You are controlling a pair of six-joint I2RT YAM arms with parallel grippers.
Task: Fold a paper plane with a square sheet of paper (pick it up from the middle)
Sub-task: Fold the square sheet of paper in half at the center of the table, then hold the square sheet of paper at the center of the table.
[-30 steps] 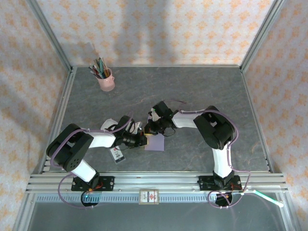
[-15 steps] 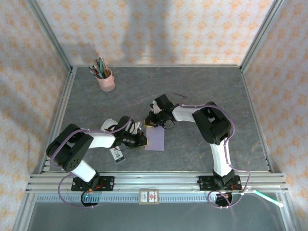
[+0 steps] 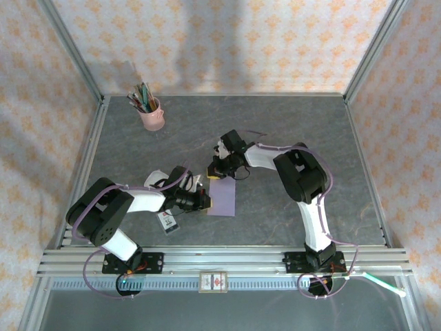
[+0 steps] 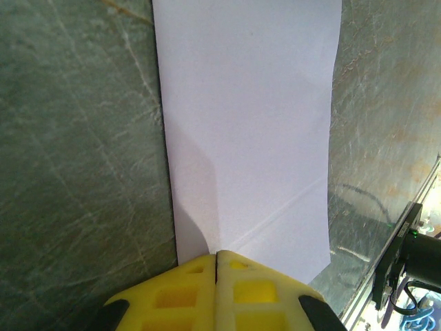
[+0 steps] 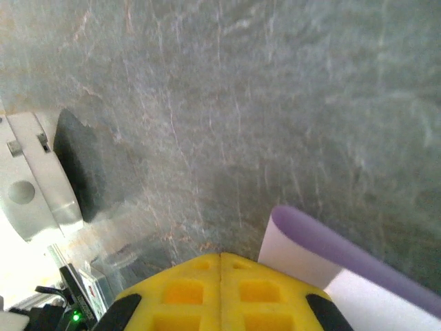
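from above, finds the sheet of paper (image 3: 222, 198) flat on the grey bench (image 3: 289, 124) between the two arms, folded into a narrow lavender oblong. places the left gripper (image 3: 205, 201) low at its left edge and the right gripper (image 3: 219, 174) low at its far end; cannot tell the jaws' set from up there. also takes in a pink cup of pens (image 3: 152, 116) toward the far left corner and a small white card (image 3: 167, 221) beside the left arm, apart from the sheet. through the left wrist, shows the left gripper (image 4: 217, 258) with yellow jaws pressed together at one short edge of the sheet of paper (image 4: 248, 124), a faint diagonal crease just beyond the tips; cannot tell whether pinching paper or only bearing down on it. through the right wrist, shows the right gripper (image 5: 220, 258) likewise pressed together over bare stone, just beside a raised, curled fold of the sheet of paper (image 5: 324, 252), a curl unseen in the other two views.
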